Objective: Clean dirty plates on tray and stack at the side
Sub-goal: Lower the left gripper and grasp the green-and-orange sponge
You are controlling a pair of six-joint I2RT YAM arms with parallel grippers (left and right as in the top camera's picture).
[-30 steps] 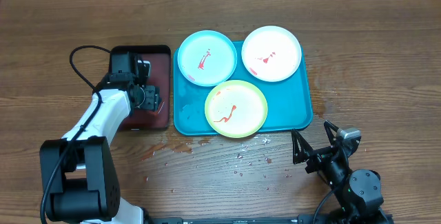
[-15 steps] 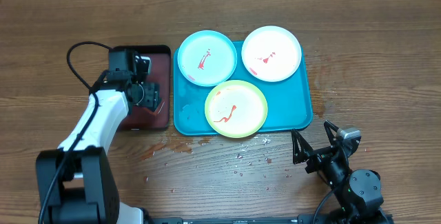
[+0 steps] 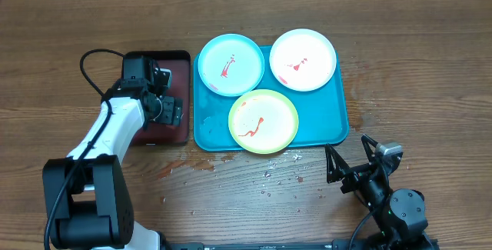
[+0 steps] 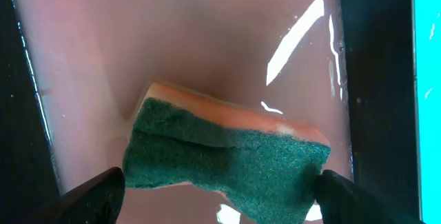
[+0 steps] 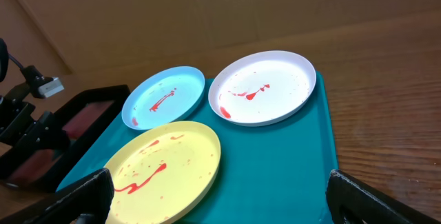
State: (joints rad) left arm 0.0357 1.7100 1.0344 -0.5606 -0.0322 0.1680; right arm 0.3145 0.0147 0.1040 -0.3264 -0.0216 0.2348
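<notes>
Shows three dirty plates (image 3: 263, 121) close together on the turquoise tray (image 3: 330, 115): light blue plate (image 3: 231, 64) at the far left corner, white plate (image 3: 303, 59) at the far right, lime green plate (image 5: 165, 165) at the near edge. Finds red sauce smears on all three, so judges none cleaned. Sees nothing stacked beside the tray; puts the task at its very start, with all wiping and stacking left.

Places the left end effector (image 3: 174, 111) over the small black tray (image 3: 181, 56) of reddish liquid, just left of the turquoise one, with its fingers spread wide on either side of a green-and-orange sponge (image 4: 220, 158). Cannot tell whether the fingertips press the sponge or stand just clear. Shows the right end effector (image 3: 347, 146) spread and empty at the near edge of the counter (image 3: 415, 65), well apart from the plates.

Loses the sponge's lower edge past the frame in the left wrist view. Cannot make the sponge out from overhead, under the arm.
</notes>
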